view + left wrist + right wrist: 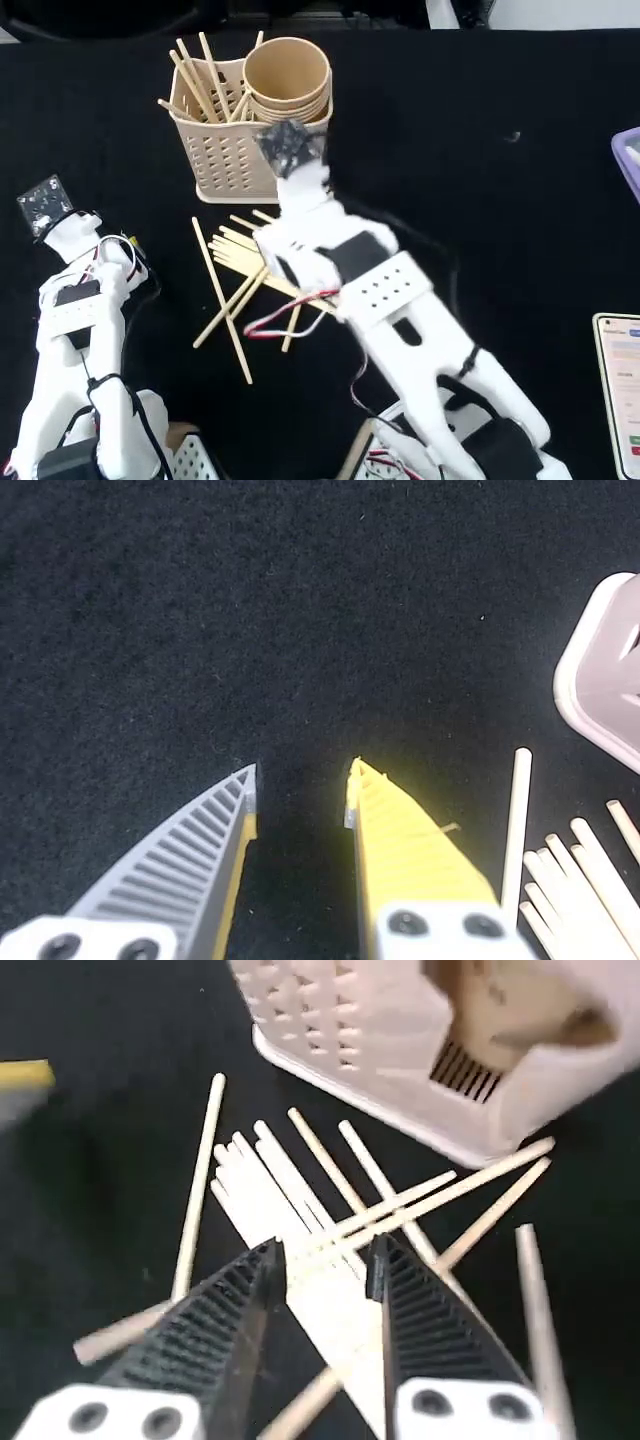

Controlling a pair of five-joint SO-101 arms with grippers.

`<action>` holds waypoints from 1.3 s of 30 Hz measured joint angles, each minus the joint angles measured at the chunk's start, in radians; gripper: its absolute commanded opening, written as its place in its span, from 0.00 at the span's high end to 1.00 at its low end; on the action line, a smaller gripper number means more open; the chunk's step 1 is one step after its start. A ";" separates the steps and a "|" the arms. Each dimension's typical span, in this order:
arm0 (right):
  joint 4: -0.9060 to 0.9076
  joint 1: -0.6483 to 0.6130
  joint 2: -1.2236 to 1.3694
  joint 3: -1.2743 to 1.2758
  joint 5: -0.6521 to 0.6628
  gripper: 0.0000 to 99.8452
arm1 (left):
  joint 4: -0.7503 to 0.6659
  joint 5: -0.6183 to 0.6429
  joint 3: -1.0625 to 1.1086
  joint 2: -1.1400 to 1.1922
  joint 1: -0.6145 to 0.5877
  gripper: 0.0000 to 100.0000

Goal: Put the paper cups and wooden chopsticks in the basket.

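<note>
right fingers [225,1325]: black and about half open. They hold nothing. Loose sticks show in the gap, and I cannot tell if the tips touch them.
right gripper [325,1250]: over the pile of sticks, with the basket just past it.
right arm [420,340]: comes up from the lower right of the high view to the middle.
left fingers [405,850]: one grey and one yellow, open, holding nothing. Only black cloth lies between them.
left gripper [302,770]: over bare cloth, with stick ends and a basket corner near it.
left arm [75,330]: lower left of the high view.
loose chopsticks [232,270]: flat on the cloth in the middle of the high view, just below the basket, some crossed.
basket [225,160]: upright, top of the high view, a bit left of the middle.
chopsticks in the basket [200,80]: leaning in its left part.
paper cups [287,75]: stacked in its right part.
cloth [480,200]: black, covers the table.
</note>
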 measured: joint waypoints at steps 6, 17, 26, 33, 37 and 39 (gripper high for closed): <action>-0.247 -0.043 0.172 0.060 -0.282 0.77 | 0.000 0.000 0.000 0.000 0.000 0.84; -0.327 -0.025 0.482 -0.029 -0.483 0.86 | 0.000 0.000 0.000 0.000 0.000 0.84; -0.267 0.000 0.511 -0.051 -0.488 0.86 | 0.000 0.000 0.000 0.000 0.000 0.84; -0.123 -0.002 0.411 -0.123 -0.488 0.86 | 0.000 0.000 0.000 0.000 0.000 0.84; -0.032 0.000 0.394 -0.123 -0.488 0.86 | 0.000 0.000 0.000 0.000 0.000 0.84; 0.009 0.018 0.394 -0.123 -0.486 0.86 | 0.000 0.000 0.000 0.000 0.000 0.84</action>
